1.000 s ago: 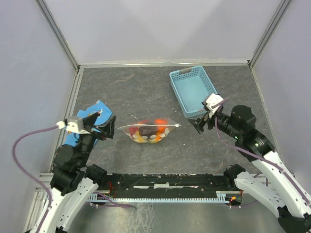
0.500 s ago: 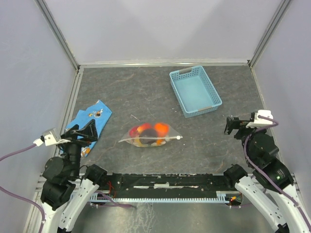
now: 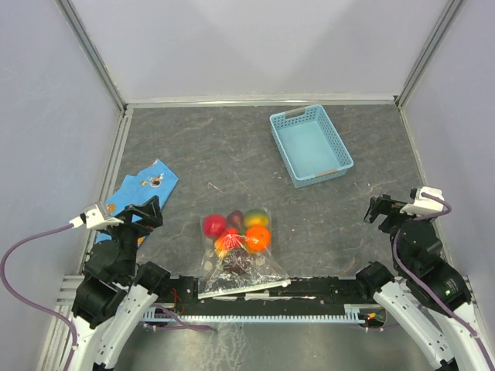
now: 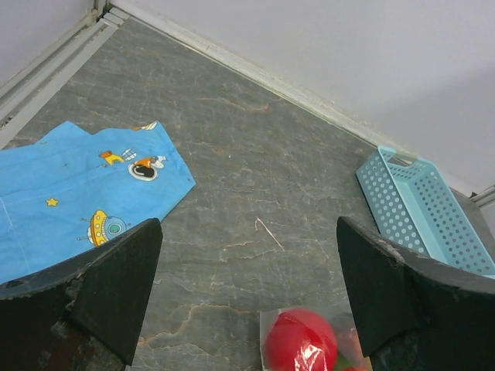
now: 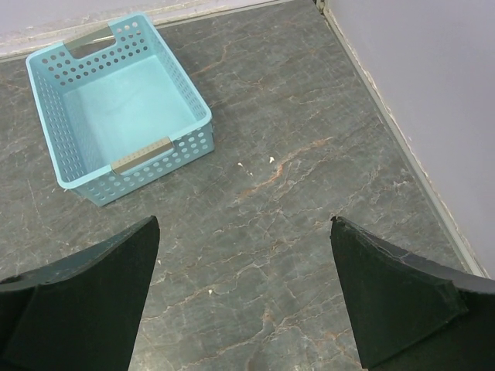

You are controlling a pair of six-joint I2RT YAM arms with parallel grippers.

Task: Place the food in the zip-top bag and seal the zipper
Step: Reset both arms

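The zip-top bag (image 3: 255,267) lies flat near the table's front edge, its whitish zipper (image 3: 244,287) strip toward the arms. I cannot tell whether it is pressed shut. The food sits inside it: a red fruit (image 3: 213,225), an orange one (image 3: 257,239), a yellow-green one (image 3: 256,220) and dark maroon pieces (image 3: 236,264). My left gripper (image 3: 147,210) is open and empty, up left of the bag; in its wrist view (image 4: 247,255) the red fruit (image 4: 300,340) shows under plastic between the fingers. My right gripper (image 3: 379,210) is open and empty, far right of the bag; its wrist view (image 5: 244,232) shows table and a light-blue basket.
A light-blue plastic basket (image 3: 337,166) stands at the back right, empty; it also shows in the left wrist view (image 4: 418,209) and the right wrist view (image 5: 155,166). A blue printed cloth (image 3: 143,185) lies at the left (image 4: 77,185). Walls close in three sides.
The bag with the food has gone from the table's middle to the front edge and turned, its strip now toward the arms. Both grippers, first at the bag's ends, have drawn back.
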